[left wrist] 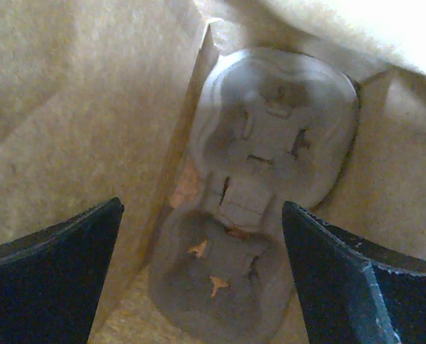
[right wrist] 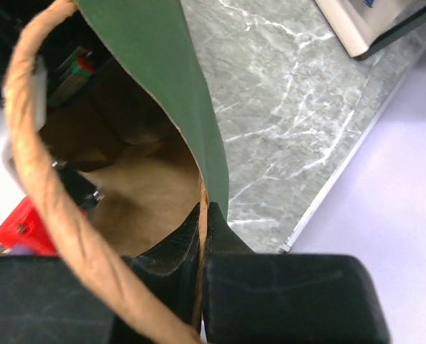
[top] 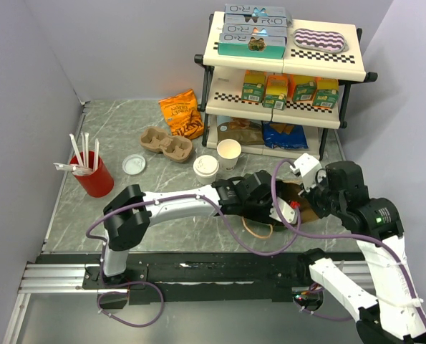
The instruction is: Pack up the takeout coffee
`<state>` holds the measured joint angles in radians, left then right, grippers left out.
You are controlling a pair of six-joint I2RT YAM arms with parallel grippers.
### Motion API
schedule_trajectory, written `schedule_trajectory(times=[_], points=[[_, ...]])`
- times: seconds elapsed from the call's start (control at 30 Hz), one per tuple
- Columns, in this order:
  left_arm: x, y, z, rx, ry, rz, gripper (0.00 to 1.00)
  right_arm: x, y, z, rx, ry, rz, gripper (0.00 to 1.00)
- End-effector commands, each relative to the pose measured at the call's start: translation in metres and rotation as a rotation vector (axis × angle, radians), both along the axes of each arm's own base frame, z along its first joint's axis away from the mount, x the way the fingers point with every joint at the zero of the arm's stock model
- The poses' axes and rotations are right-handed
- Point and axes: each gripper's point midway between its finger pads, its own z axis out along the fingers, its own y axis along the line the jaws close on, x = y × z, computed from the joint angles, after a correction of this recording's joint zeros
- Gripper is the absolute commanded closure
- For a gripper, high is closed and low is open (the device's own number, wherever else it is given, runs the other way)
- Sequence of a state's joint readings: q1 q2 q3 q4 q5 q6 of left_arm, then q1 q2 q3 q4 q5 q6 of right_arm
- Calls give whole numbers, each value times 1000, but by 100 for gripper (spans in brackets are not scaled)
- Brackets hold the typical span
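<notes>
You are working on a grey marbled desk (top: pixel 91 215) between pale walls, with both arm bases at the bottom of the top view.

Your right end effector (right wrist: pixel 204 218) is at the lower right of that view. Its fingers are pinched together on the rim of a paper bag (right wrist: pixel 155 86), which is green outside and brown inside. The bag's twine handle (right wrist: pixel 44 186) loops past the fingers on the left of the right wrist view.

Your left arm reaches across the middle of the top view into the bag's mouth. Your left end effector (left wrist: pixel 202 208) is inside the bag, its fingers spread wide and holding nothing. Between and beyond them, a grey pulp carrier (left wrist: pixel 270 143) lies on the bag's floor with both wells empty.

The takeout coffee (top: pixel 205 167), lid on, stands upright on the desk near the centre of the top view, outside the bag and to its upper left. An open cup (top: pixel 229 153) stands just beside it on the right.

Further left and up lies a second carrier (top: pixel 166 143). A loose lid (top: pixel 134 164) and a red cup (top: pixel 92 175) of white sticks follow toward the left edge. An orange snack bag (top: pixel 182 113) lies behind them. A stocked shelf (top: pixel 284 100) fills the upper right.
</notes>
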<state>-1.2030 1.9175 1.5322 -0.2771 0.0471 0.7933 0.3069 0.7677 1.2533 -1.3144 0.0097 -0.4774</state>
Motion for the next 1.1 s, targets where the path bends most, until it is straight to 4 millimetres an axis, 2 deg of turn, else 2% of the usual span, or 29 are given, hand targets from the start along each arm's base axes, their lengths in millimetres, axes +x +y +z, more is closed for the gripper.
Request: schedule_trajectory(times=[0.0,0.1,0.13,0.33,0.53,0.7,0.8,0.87,0.9,0.97,1.0,1.07], points=[[-6,-12,46,-121,-40,-52,0,-12,-18,-2,-83,52,-34,100],[-20,-16,66,-202,10,-104,1,-14,-17,-7,-80,67,-30,100],[-21,-14,82,-247,22,-114,1,-14,-17,-8,-81,69,-27,100],[-61,-22,143,-428,209,-236,1,-10,-14,-7,-71,68,-29,100],[-84,-18,172,-522,347,-268,1,-9,-13,-8,-63,64,-30,100],[-92,-15,195,-565,415,-269,1,-6,-12,-6,-65,63,-31,100],[-96,-2,214,-582,423,-264,1,-3,-11,-2,-61,56,-35,100],[-94,8,214,-581,444,-224,1,1,-11,4,-64,43,-35,100],[-93,19,228,-610,435,-212,1,2,-12,5,-69,38,-40,100],[-87,31,228,-621,441,-161,1,6,-15,10,-86,21,-41,100],[-85,42,241,-650,419,-146,1,8,-15,12,-91,15,-39,100],[-75,53,236,-654,404,-64,1,12,-17,20,-102,-8,-40,100]])
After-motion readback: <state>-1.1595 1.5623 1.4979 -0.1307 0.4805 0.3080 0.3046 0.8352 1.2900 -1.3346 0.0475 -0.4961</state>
